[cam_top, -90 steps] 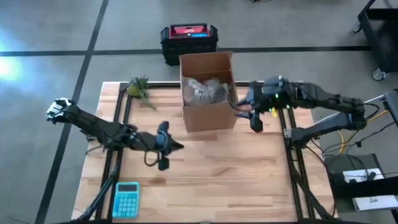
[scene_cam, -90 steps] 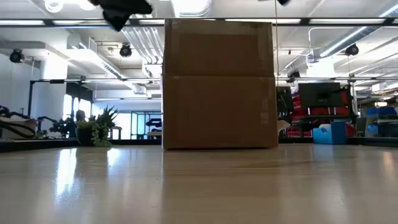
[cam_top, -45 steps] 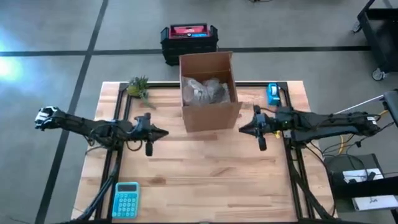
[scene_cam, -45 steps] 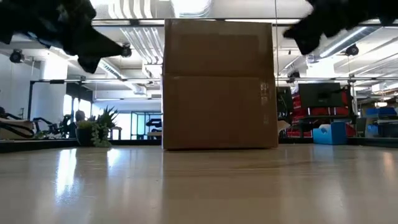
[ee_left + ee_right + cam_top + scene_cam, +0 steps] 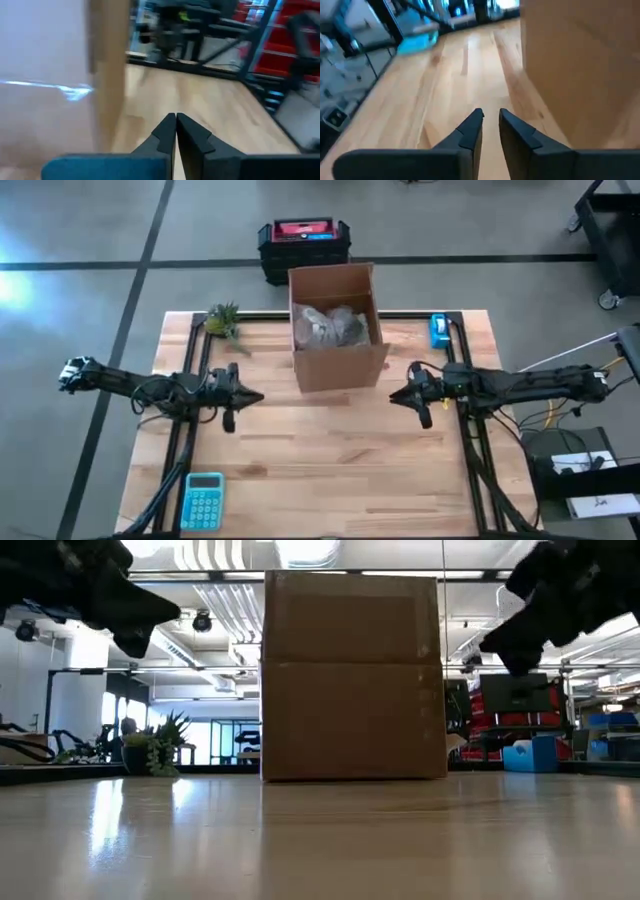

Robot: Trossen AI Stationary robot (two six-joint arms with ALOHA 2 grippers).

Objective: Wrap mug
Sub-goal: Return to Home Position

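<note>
The bubble-wrapped mug is seen inside the open cardboard box on the worktop. The left end effector, closed tight, and the right end effector, slightly open, are held empty either side of the box.

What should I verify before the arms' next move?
1. Wrapped mug inside the cardboard box: ok.
2. Left gripper shut, empty, apart from the box: ok.
3. Right gripper slightly open, empty, apart from the box: ok.
4. Box top closed: not ok, it stands open.
5. Calculator apart from both grippers: ok.
</note>
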